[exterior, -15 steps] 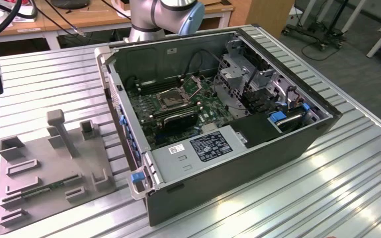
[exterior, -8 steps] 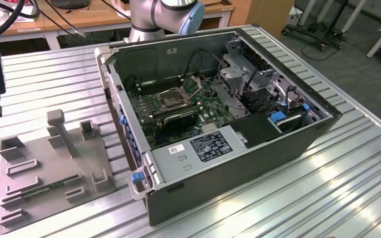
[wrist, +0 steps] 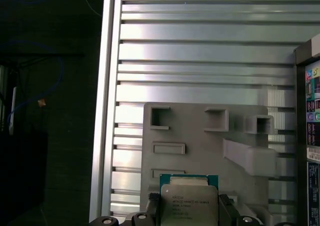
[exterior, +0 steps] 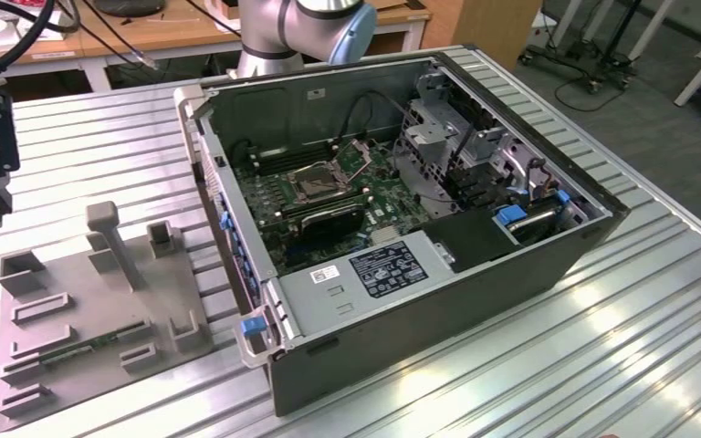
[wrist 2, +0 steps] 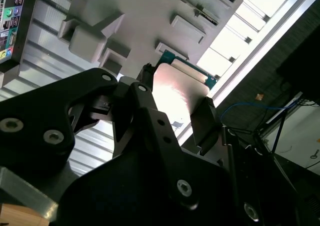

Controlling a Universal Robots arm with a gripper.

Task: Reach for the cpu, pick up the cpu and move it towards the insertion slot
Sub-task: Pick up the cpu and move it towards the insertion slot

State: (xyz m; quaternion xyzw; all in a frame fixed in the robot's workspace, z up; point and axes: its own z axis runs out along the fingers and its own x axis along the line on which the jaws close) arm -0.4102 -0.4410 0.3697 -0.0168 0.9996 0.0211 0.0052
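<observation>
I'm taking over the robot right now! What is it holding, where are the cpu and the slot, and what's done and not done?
Gripper: shut on the cpu, with a finger on each side of it.
Cpu: held up over the grey fixture plate, at the exterior view's left, outside the computer case.
Insertion slot: on the board inside the open case.
Done: the cpu is reached and appears picked up.
Left: the cpu is not yet over the case, so the way to the slot remains.
</observation>
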